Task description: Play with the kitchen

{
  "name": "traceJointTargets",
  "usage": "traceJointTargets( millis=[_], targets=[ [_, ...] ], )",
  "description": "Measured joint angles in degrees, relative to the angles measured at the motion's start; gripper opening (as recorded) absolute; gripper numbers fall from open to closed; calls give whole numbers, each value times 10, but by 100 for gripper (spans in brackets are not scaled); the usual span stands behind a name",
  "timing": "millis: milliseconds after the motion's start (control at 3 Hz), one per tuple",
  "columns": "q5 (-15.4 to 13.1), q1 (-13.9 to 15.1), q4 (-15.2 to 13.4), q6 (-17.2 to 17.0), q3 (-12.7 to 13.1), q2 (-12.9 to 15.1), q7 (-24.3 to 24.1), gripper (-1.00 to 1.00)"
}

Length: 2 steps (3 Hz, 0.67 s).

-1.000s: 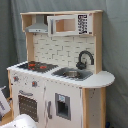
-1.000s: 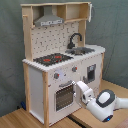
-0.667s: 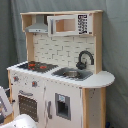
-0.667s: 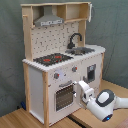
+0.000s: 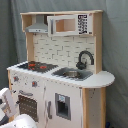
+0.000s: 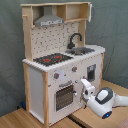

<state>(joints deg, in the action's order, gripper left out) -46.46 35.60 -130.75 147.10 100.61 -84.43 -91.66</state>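
Since a second ago we note one change: our white, round-jointed gripper (image 6: 85, 85) has turned slightly at the front of the tall white and light-wood toy play kitchen (image 6: 60, 60), now ending at the edge of its windowed oven door (image 6: 65, 96).

Item: kitchen, standing upright on a wooden floor before a grey curtain in both exterior views. Fittings: black-red hob (image 6: 52, 59), black curved faucet (image 6: 75, 40) over the steel sink (image 6: 84, 50), grey hood (image 6: 49, 21), two red knobs (image 6: 56, 76). All doors appear closed.

Item: gripper. The fingers stand fully open; nothing shows held between them. It sits just beside the oven door's right side, below the knobs, apparently touching or nearly so.

Progress, as we judge it: early. The approach is made; opening a door, turning a knob or working the faucet all remain.
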Motion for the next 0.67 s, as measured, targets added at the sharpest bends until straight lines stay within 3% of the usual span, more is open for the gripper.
traceJointTargets(
  millis=[667],
  targets=[
    [-7, 74, -1, 58, -2, -6, -63, 100]
  ],
)
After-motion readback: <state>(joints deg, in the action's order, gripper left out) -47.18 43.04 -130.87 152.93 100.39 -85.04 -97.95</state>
